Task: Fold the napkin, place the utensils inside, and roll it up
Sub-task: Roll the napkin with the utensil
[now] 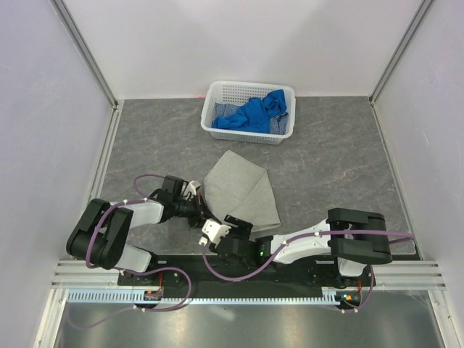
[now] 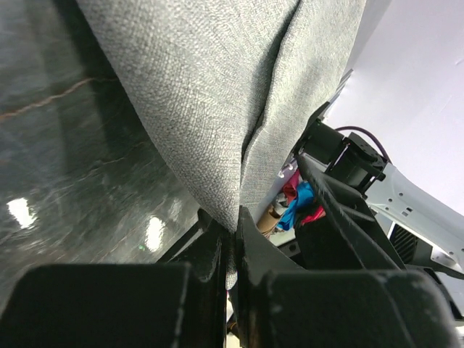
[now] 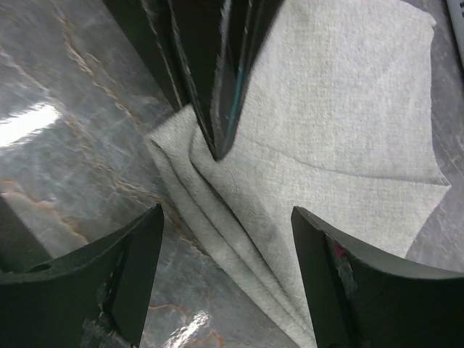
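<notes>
Left wrist view: napkin (image 2: 217, 94) corner pinched, fold at risk
The left pincer (image 2: 233, 243) is clamped shut on the folded napkin, which lies on the counter (image 1: 145, 145) short of the basket (image 1: 246, 135); the right pincer (image 3: 226, 217) is spread wide, empty, over its folds. If the corner is tugged, layers may be dragged apart, or the close pincers knocked together

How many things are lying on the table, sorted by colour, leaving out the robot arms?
Grey: 1, the napkin
White: 1, the basket
Blue: 1, a heap of cloth in the basket; its separate pieces cannot be counted
Total: 3
</notes>
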